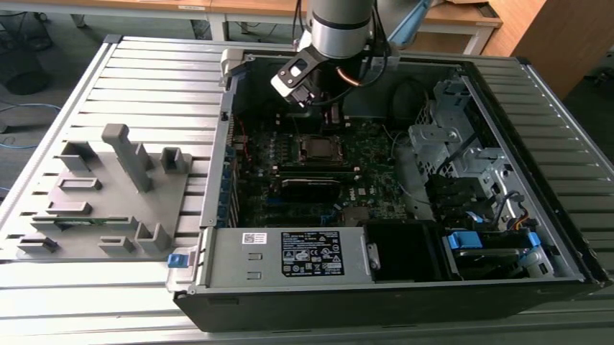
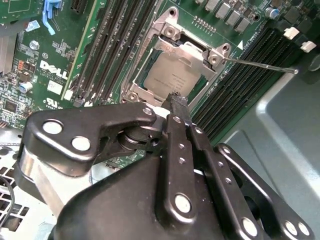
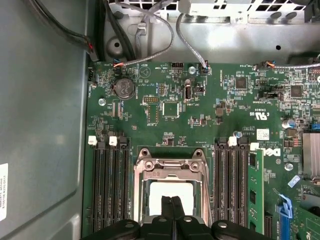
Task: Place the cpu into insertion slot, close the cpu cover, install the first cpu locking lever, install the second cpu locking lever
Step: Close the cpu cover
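Closed, empty black end effector (image 2: 175, 102) hovers over the seated grey square cpu (image 2: 172, 77). Silvery frame cpu cover (image 2: 192, 49) seems lowered; thin wire lever (image 2: 260, 63) appears unlatched. In the exterior view, the dark shiny-edged insertion slot (image 1: 320, 149) lies at its six o'clock.

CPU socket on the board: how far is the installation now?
Nearly done: the grey square metallic cpu sits in the dark, metal-edged insertion slot; the thin silvery square-framed cpu cover seems down over it. In hand: nothing; the shut jaws hover at the cover's edge. Left: a wire locking lever sticks out unlatched.

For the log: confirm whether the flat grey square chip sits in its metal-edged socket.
Yes, the flat grey square chip lies within the shiny metal-edged socket.
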### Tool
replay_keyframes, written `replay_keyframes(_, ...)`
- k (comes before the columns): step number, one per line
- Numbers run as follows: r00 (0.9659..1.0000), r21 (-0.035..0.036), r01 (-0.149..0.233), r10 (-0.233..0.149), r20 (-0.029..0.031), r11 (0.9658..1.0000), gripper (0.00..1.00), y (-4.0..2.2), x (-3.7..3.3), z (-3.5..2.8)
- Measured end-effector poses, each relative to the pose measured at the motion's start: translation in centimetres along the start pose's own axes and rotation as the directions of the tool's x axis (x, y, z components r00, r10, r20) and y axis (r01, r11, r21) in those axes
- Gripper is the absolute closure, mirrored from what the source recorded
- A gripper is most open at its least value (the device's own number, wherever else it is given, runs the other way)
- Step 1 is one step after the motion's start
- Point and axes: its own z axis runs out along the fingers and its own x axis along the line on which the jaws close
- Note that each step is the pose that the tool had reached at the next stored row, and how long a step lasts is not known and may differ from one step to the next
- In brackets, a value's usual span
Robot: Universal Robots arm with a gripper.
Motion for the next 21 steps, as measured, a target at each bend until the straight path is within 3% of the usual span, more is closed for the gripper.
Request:
replay_keyframes(6, 1.0000, 0.0017, 0.000, 0.000, -0.0044, 1.0000, 0.89, -0.01, -0.01, 0.26)
replay_keyframes(12, 1.0000, 0.0050, 0.000, 0.000, -0.0045, 1.0000, 0.89, -0.02, -0.01, 0.31)
replay_keyframes(14, 1.0000, 0.0130, 0.000, 0.000, -0.0047, 0.9999, 0.89, -0.01, -0.01, 0.35)
replay_keyframes(21, 1.0000, 0.0149, -0.001, 0.001, -0.0045, 0.9999, 0.89, -0.06, -0.01, 0.37)
